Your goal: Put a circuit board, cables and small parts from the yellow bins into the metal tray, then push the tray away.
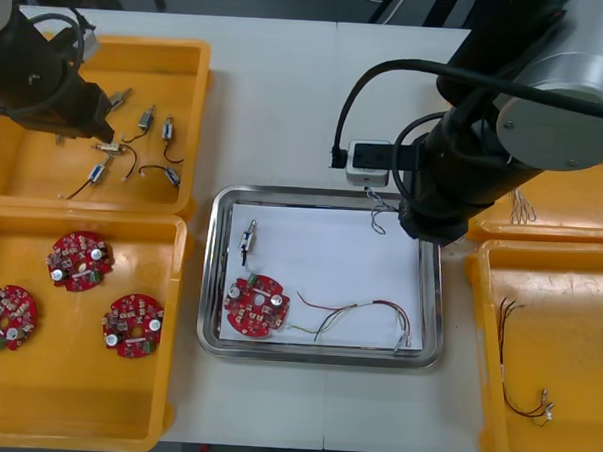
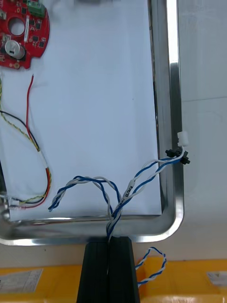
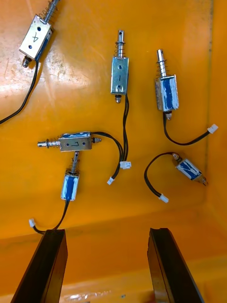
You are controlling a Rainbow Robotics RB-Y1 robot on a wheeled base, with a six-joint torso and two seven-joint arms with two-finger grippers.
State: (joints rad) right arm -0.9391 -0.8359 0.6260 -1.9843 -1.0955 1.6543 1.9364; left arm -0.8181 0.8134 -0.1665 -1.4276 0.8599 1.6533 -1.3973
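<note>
My right gripper is shut on a twisted blue and white cable at the far right corner of the metal tray. The cable's loops hang above the tray's white inside, and its connector end hangs above the rim. In the tray lie a round red circuit board, a small metal part and a red and yellow cable. My left gripper hangs open over the far left yellow bin, just short of several small metal parts with black leads.
The near left yellow bin holds three more red boards. The right bins hold thin cables. The small white box with a black lead is the camera on my right arm.
</note>
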